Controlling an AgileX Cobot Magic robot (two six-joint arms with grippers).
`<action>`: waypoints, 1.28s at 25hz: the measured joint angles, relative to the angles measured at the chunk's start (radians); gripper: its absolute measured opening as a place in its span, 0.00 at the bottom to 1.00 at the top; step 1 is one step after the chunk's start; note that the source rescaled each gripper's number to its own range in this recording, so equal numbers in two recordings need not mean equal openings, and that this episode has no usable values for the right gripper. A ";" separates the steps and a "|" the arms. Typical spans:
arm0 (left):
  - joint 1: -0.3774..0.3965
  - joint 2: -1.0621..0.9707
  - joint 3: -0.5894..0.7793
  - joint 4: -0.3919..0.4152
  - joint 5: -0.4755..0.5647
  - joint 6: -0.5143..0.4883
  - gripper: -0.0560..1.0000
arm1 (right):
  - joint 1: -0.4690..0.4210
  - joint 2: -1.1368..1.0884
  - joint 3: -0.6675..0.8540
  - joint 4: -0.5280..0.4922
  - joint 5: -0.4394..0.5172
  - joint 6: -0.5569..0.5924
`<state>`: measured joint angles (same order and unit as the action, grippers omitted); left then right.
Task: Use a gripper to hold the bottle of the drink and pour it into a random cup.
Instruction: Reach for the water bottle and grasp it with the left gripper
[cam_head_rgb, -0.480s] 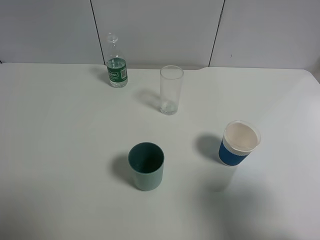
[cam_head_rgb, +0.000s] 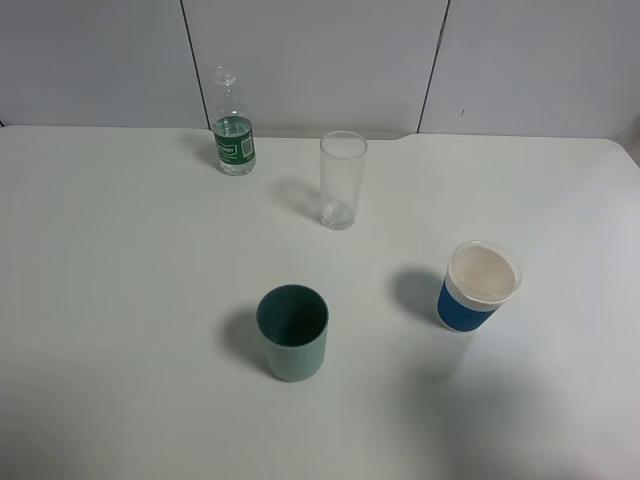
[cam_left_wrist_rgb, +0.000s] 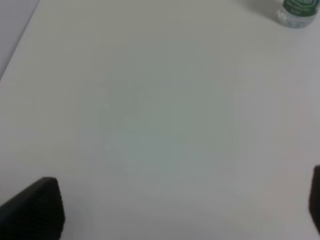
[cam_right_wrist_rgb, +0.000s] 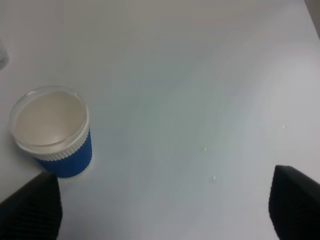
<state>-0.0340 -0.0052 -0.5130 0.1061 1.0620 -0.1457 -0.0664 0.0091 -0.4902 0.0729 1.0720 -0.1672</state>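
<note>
The bottle of the drink (cam_head_rgb: 232, 130) is small and clear with a green label. It stands upright at the back left of the white table (cam_head_rgb: 120, 300). Its base also shows in the left wrist view (cam_left_wrist_rgb: 299, 11), far from my left gripper (cam_left_wrist_rgb: 172, 210). The cup (cam_head_rgb: 342, 180), a tall clear glass, stands right of the bottle. Neither arm shows in the exterior high view. In each wrist view the black fingertips stand wide apart over bare table with nothing between them. My right gripper (cam_right_wrist_rgb: 162, 205) is open beside the blue cup.
A short teal-green cup (cam_head_rgb: 292, 332) stands at the front middle. A blue cup with a white rim (cam_head_rgb: 478, 286) stands at the right; it also shows in the right wrist view (cam_right_wrist_rgb: 52, 132). A grey panelled wall (cam_head_rgb: 320, 60) runs behind the table.
</note>
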 joint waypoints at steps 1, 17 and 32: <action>0.000 0.000 0.000 0.000 0.000 0.000 1.00 | 0.000 0.000 0.000 0.000 0.000 0.000; 0.000 0.000 0.000 0.000 0.000 0.000 1.00 | 0.000 0.000 0.000 0.000 0.000 0.000; 0.000 0.000 0.000 0.087 0.000 0.003 1.00 | 0.000 0.000 0.000 0.000 0.000 0.000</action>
<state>-0.0340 -0.0052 -0.5130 0.1935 1.0620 -0.1423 -0.0664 0.0091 -0.4902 0.0729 1.0720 -0.1672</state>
